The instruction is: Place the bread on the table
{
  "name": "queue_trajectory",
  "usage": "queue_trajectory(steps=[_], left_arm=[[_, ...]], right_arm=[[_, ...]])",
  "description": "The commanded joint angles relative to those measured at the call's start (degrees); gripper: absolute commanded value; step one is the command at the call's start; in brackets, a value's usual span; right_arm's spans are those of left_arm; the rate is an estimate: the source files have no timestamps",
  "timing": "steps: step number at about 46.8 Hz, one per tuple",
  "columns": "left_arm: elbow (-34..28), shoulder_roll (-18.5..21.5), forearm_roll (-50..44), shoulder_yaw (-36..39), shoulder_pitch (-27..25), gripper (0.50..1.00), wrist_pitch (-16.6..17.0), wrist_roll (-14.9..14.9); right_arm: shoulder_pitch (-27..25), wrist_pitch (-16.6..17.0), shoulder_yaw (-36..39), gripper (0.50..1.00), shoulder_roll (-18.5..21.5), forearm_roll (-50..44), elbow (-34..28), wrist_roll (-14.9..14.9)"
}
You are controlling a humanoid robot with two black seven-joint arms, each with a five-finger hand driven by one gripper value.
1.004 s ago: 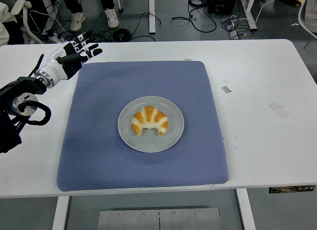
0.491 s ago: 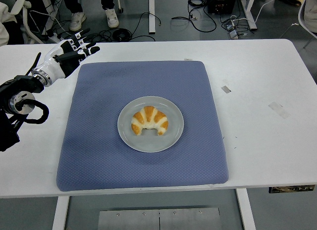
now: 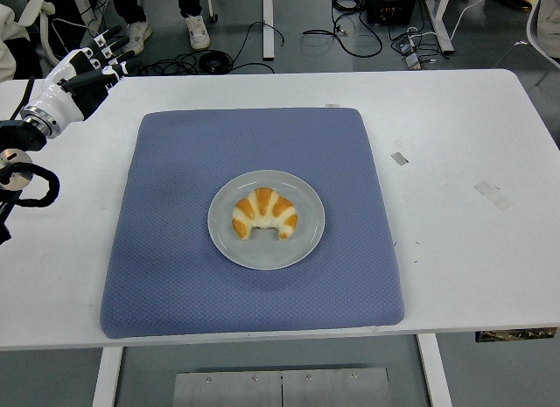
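bread (image 3: 264,214), a crescent-shaped roll with pale and golden stripes, lies near the centre of a round grey plate (image 3: 302,241), its two tips pointing toward the table's near edge. the plate sits roughly in the middle of a blue quilted mat (image 3: 175,249), which covers most of the central part of the white table (image 3: 464,249); judged from this layout, the mat serves as a padded work surface, and bare table is available to either side of it and beyond it. head view, the only one supplied: the left hand (image 3: 83,73) is at the far left corner of the table, well apart from the plate, with its fingers (image 3: 109,41) extended and spread and nothing between them. the right arm does not appear. the roll is untouched by any hand, so the task is judged not yet begun in any material sense: the bread remains on the plate, not on the table. a grasp would likely need the fingers to close across the roll's arched back (its broadest part), since the shallow plate rim offers little obstruction. shoes and cables show on the floor beyond the far edge.
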Motion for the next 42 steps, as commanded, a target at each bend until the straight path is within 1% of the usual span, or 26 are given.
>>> queue_trajectory(steps=[1,10,14,19,28,32,42], left_arm=[[-0.18,-0.19,0.18,0.12,-0.05,0.981,-0.06,0.06],[-1.85,-0.37,2.11,4.87,-2.33,0.981,0.29,-0.03],[-1.85,-0.28,5.27,5.57,-3.38,0.981,0.38,-0.12],[-2.37,-0.19,8.62,5.75,-3.47,0.981,0.30,-0.29],[-2.02,0.16,8.98,6.36,-4.44,0.981,0.12,-0.29],[-2.02,1.04,8.97,6.45,-5.41,0.981,0.03,-0.20],[-2.46,0.95,10.46,8.74,-5.76,0.981,0.12,-0.20]], right_arm=[[0.00,0.00,0.05,1.000,0.00,0.00,0.00,0.00],[0.00,0.00,-0.03,1.000,0.00,0.00,0.00,0.00],[0.00,0.00,0.05,1.000,0.00,0.00,0.00,0.00],[0.00,0.00,-0.03,1.000,0.00,0.00,0.00,0.00],[0.00,0.00,-0.03,1.000,0.00,0.00,0.00,0.00],[0.00,0.00,0.05,1.000,0.00,0.00,0.00,0.00],[0.00,0.00,0.05,1.000,0.00,0.00,0.00,0.00]])
